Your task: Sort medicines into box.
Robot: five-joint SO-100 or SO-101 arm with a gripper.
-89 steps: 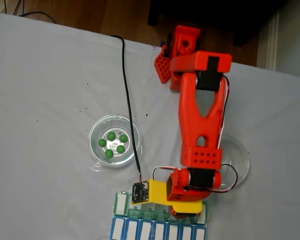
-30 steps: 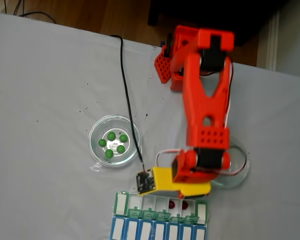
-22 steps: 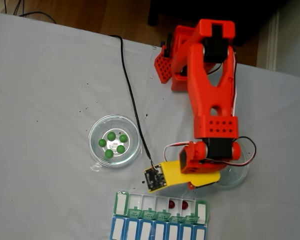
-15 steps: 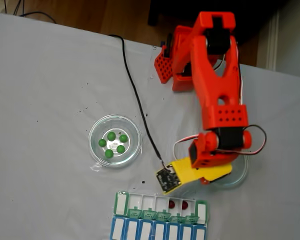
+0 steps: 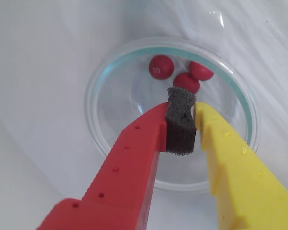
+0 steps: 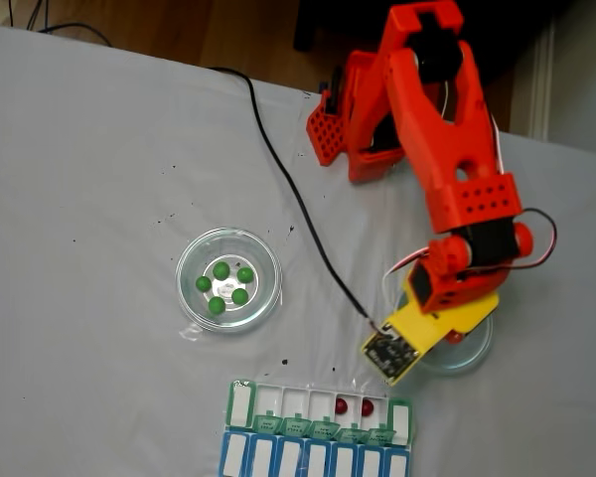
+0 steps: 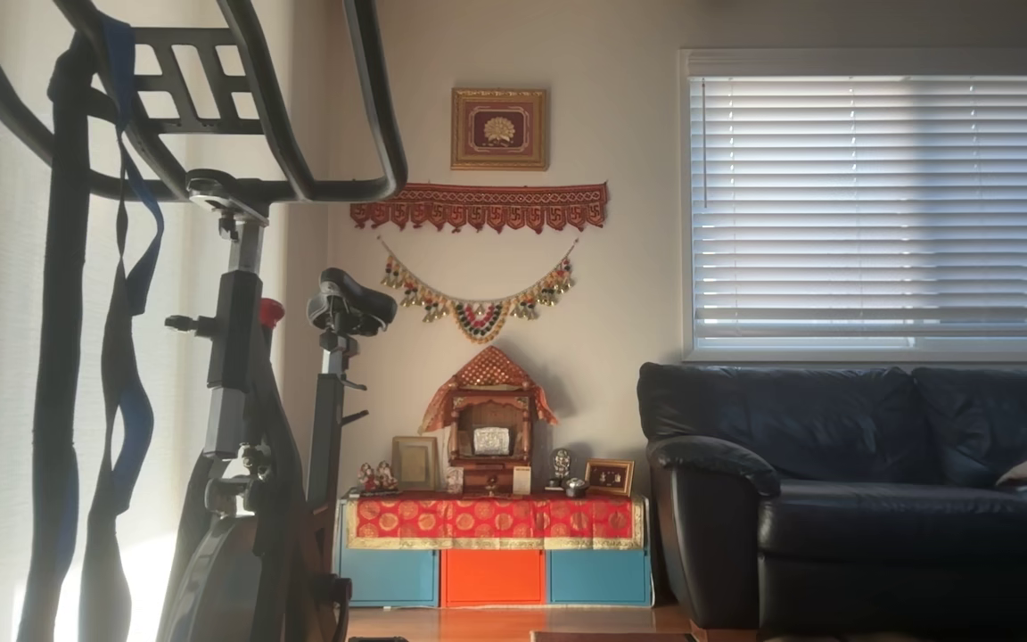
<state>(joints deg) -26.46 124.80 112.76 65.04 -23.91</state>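
Foam (image 5: pixel 181 125) sits squeezed between the red and yellow fingers of the gripper (image 5: pixel 181 108), so the pincer is clenched on its own padding with no pill in it. It hangs over the clear dish (image 5: pixel 240 103) near the right edge of the tabletop, where three red pills (image 5: pixel 161 66) lie bunched at the dish's far rim in the wrist view. In the fixed view five green pills (image 6: pixel 222 270) rest in a second dish (image 6: pixel 191 260) toward the middle of the tabletop, and two red pills (image 6: pixel 341 405) already lie in neighbouring compartments of the green pill box (image 6: pixel 240 400) at the near edge, beside the blue row (image 6: pixel 235 455).

The likely slip: the three pills lie so close together that descending fingers may strike one and scatter the rest, or pinch two at once. The jaws must also part first; lowered clenched, they would only push a pill along the slick glass.

Compared with three seconds ago, the arm has swung away from the pill box, where it was covering the compartments, over to the right-hand dish.
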